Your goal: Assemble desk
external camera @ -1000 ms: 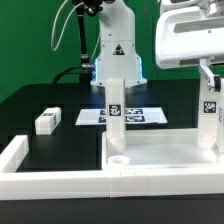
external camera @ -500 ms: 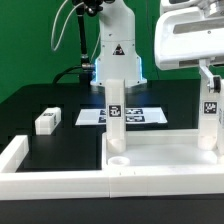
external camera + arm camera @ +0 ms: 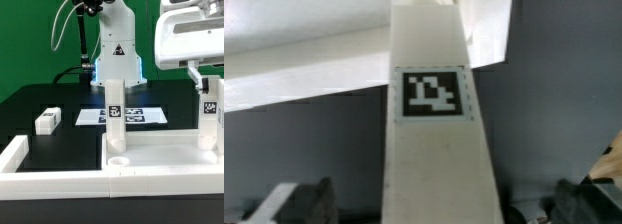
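The white tabletop panel (image 3: pixel 160 150) lies rim up at the front, on the exterior view's right. One white tagged leg (image 3: pixel 115 112) stands upright in its far corner on the exterior view's left. A second tagged leg (image 3: pixel 210 115) stands upright at the panel's far corner on the exterior view's right. My gripper (image 3: pixel 207 80) is over another upright leg, nearer the camera at the exterior view's right edge, and its jaws straddle the top. In the wrist view the leg (image 3: pixel 441 110) runs between the two dark fingers (image 3: pixel 295 203) with a gap on each side. The gripper (image 3: pixel 441 205) is open. A fourth leg (image 3: pixel 47 121) lies loose on the black table.
The marker board (image 3: pixel 92 117) lies flat behind the panel. The low white border wall (image 3: pixel 25 165) runs along the front and up the exterior view's left. The robot base (image 3: pixel 116 55) stands at the back.
The jaws have spread apart from the upright leg at the exterior view's right edge. One finger now stands off to the leg's side in the exterior view. The leg stays upright in its corner.
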Tool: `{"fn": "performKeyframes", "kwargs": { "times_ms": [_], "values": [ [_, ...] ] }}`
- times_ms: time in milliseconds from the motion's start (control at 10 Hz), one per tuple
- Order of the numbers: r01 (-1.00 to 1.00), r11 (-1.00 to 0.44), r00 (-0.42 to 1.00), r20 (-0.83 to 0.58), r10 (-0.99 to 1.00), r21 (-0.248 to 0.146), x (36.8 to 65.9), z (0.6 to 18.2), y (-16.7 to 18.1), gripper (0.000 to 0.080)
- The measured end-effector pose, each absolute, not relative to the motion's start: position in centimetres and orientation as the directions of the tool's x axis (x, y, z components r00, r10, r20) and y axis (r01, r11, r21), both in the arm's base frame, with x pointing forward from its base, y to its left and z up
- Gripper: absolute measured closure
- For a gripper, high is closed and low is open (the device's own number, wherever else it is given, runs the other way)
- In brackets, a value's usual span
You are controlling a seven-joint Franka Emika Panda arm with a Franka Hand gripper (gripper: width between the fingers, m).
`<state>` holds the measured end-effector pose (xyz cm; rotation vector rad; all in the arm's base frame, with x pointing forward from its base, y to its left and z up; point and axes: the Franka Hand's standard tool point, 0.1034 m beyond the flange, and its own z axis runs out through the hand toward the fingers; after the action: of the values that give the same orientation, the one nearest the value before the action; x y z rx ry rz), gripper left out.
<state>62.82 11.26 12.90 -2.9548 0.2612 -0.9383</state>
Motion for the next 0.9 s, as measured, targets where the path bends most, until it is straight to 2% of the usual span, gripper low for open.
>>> {"fn": "performKeyframes", "kwargs": {
  "times_ms": [600, 700, 800, 900],
  "values": [
    [-0.130, -0.989, 0.808, 0.572, -0.144, -0.066, 62.8, 12.9, 11.3, 0.0151],
    [-0.117, -0.992, 0.836, 0.535, -0.123, -0.046, 63.0, 13.3, 10.9, 0.0151],
    [-0.121, -0.992, 0.851, 0.510, -0.127, -0.044, 63.7, 14.1, 10.4, 0.0151],
    [-0.128, -0.991, 0.851, 0.508, -0.132, -0.043, 63.9, 14.0, 9.9, 0.0151]
  ]
}}
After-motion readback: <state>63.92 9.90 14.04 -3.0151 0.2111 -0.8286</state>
